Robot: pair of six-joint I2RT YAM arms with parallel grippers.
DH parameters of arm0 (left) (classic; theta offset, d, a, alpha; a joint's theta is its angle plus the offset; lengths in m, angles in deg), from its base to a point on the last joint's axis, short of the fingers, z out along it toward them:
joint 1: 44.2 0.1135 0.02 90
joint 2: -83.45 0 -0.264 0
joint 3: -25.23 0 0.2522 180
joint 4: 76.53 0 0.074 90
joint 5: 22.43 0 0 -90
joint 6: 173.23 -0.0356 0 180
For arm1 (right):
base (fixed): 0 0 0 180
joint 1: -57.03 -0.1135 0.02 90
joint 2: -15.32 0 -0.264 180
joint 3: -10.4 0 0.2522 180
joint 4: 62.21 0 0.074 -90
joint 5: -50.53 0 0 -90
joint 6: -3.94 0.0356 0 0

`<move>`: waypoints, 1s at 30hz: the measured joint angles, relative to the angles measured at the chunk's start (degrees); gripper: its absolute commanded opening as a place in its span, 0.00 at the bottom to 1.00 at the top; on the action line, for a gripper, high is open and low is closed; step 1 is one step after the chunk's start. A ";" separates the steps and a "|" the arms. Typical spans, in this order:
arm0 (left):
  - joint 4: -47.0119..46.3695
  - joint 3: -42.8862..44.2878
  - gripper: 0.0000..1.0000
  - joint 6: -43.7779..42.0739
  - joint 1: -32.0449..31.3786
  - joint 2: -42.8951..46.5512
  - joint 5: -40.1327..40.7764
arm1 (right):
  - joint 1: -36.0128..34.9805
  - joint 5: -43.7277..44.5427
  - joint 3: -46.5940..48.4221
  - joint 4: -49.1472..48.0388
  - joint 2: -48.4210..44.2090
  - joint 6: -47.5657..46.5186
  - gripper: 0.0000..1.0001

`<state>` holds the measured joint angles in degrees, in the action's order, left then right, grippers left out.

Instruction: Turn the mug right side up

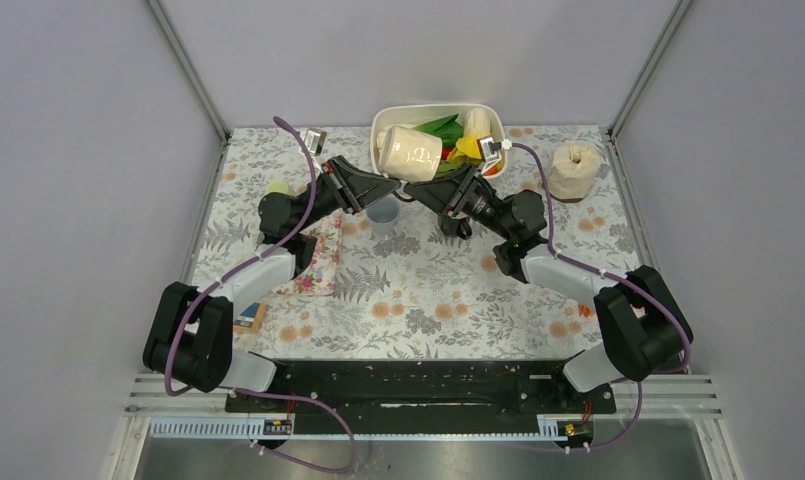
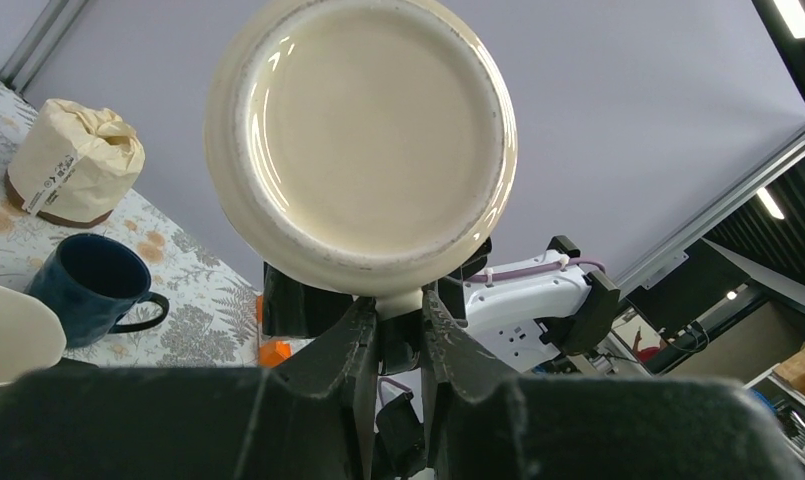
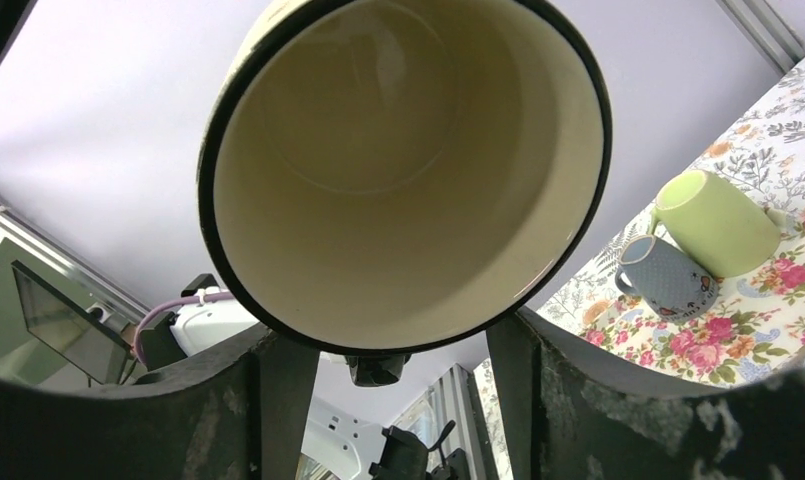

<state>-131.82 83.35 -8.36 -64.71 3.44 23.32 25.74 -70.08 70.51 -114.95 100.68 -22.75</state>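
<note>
Our left gripper [image 2: 400,305] clamps the mug [image 2: 363,130] by what looks like its handle, sideways in the air over the table's [image 1: 428,300] far middle. Our right gripper [image 3: 393,332] brackets the rim; we cannot tell contact. We let it grip firmly before rotating.

Plain grey walls [image 1: 418,50] surround a floral-clothed table [image 1: 428,300]; strip lights [image 2: 793,18] glow overhead

Mug [image 3: 403,170] rim cut off at top edge
</note>
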 measured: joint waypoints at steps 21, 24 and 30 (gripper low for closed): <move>-1.09 -0.11 0.00 -4.68 -2.16 -0.85 1.62 | 1.57 -0.48 -0.09 0.13 -0.09 4.42 0.34; -1.05 -0.48 0.00 -5.38 -2.14 -0.85 2.16 | 2.01 -0.55 -0.15 0.17 -0.24 4.74 0.26; -0.92 -0.70 0.00 -6.82 -2.27 -0.85 2.14 | 2.54 -1.03 -0.35 0.79 -0.52 5.38 0.04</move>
<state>-132.74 82.65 -15.18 -66.98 2.59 25.46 28.27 -71.11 70.16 -114.16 100.16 -17.38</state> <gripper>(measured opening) 0.209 0.285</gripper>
